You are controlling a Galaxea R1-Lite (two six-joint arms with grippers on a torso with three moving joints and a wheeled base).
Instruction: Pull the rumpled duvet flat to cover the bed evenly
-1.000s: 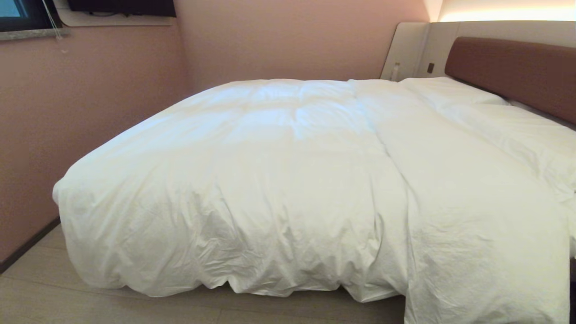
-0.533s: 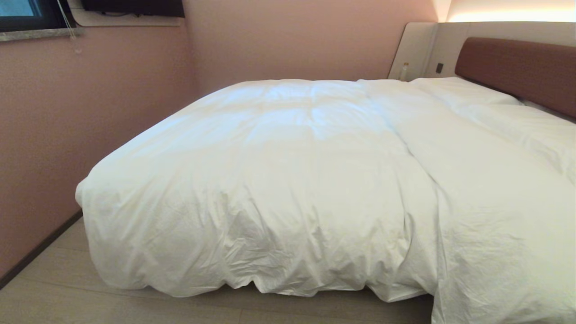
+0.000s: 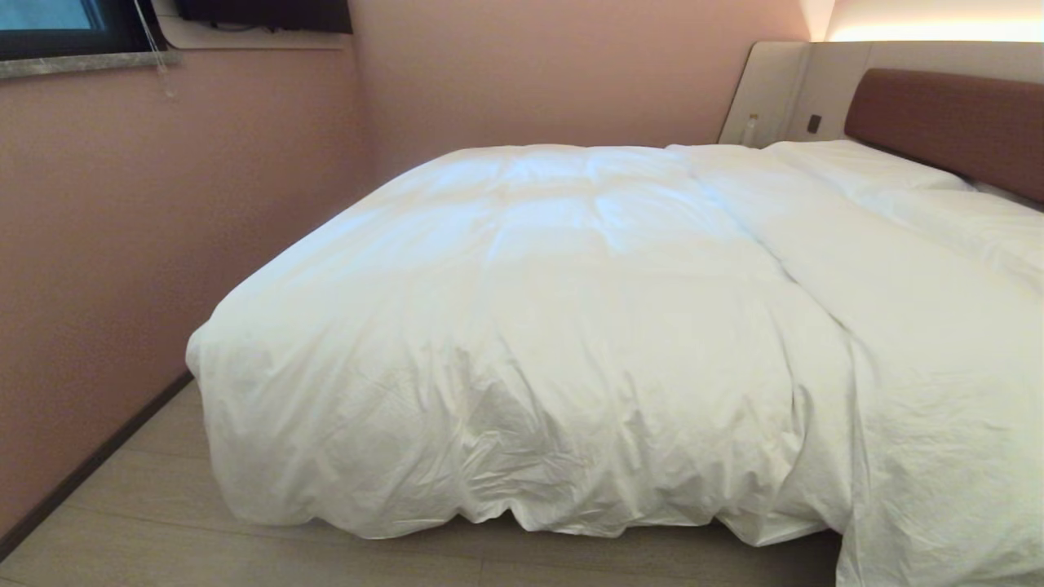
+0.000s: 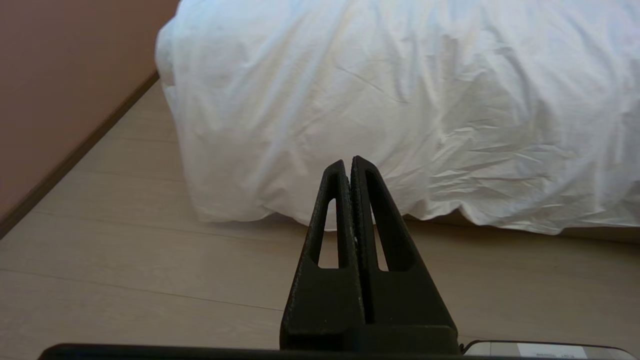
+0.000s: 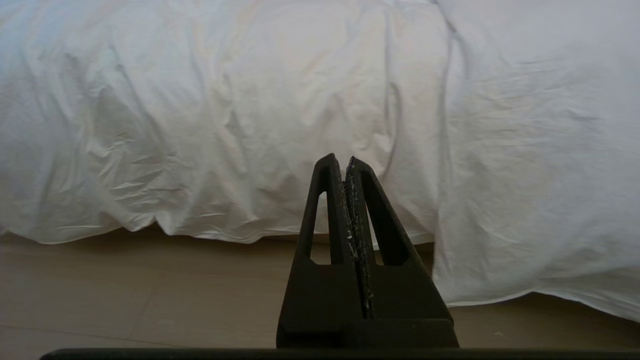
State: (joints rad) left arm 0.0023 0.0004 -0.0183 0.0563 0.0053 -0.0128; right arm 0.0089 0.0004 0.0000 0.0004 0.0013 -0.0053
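Across the bed (image 3: 946, 122), the duvet (image 3: 571, 310) lies spread from the foot end up toward the brown headboard, puffy and softly wrinkled. Its near edge hangs over the long side of the bed and reaches almost down to the pale wooden floor (image 3: 163, 522), bunched and creased along the hem. To the right, a long fold runs from the far side of the bed toward the near corner, where one part of the duvet overlaps another and drops lower toward the floor. Two white pillows (image 3: 864, 163) rest against the headboard, beside the duvet's upper edge. A pink wall (image 3: 122, 244) stands close along the left side of the bed.

Neither arm shows in the head view. Seen from its wrist camera, the left gripper (image 4: 348, 162) hangs above the floor, pointing at the duvet's hanging left corner and apart from it, its jaws pressed together on nothing. The right gripper (image 5: 340, 160) likewise points at the hanging edge near the fold, jaws pressed together and empty.
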